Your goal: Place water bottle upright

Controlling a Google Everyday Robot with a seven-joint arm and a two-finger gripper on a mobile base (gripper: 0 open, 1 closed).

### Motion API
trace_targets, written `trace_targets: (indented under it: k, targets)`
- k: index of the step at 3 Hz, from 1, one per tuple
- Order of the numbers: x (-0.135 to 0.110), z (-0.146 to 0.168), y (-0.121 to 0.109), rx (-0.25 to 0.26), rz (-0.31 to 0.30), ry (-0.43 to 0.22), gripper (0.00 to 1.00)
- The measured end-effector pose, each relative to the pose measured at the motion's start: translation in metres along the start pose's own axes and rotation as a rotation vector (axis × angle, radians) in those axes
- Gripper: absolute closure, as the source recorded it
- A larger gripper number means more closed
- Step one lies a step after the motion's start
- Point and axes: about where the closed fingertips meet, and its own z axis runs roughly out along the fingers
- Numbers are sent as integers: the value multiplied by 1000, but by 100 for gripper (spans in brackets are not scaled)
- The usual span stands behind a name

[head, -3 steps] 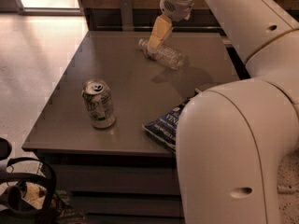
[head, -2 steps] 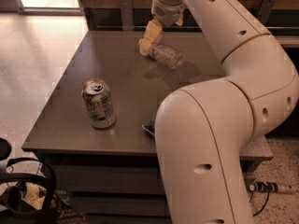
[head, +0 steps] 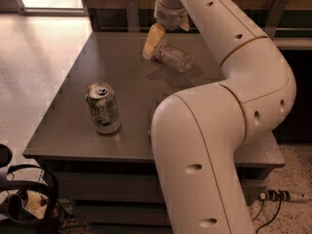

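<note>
The water bottle (head: 173, 57), clear and ribbed, lies on its side at the far middle of the dark table (head: 136, 94). Its cap end points left toward my gripper. My gripper (head: 163, 44) hangs over that end at the top of the camera view. One yellowish finger (head: 153, 40) reaches down just left of the bottle, touching or nearly touching it. The other finger is mostly hidden by the wrist. The jaws stand apart and hold nothing.
A silver-green soda can (head: 103, 107) stands upright at the front left of the table. My arm (head: 219, 130) covers the table's right half. A dark wall rail (head: 122, 13) runs behind the table. Black gear (head: 22, 204) sits on the floor at the lower left.
The gripper has shifted left to the bottle's cap end. The arm has swung across the right side and now hides the dark bag. Bottle and can have not moved.
</note>
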Motion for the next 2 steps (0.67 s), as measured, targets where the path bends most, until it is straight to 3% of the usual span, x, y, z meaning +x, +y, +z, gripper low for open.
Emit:
trace_targets:
  k: [2]
  targets:
    - [17,21,-7,20,31,102,0]
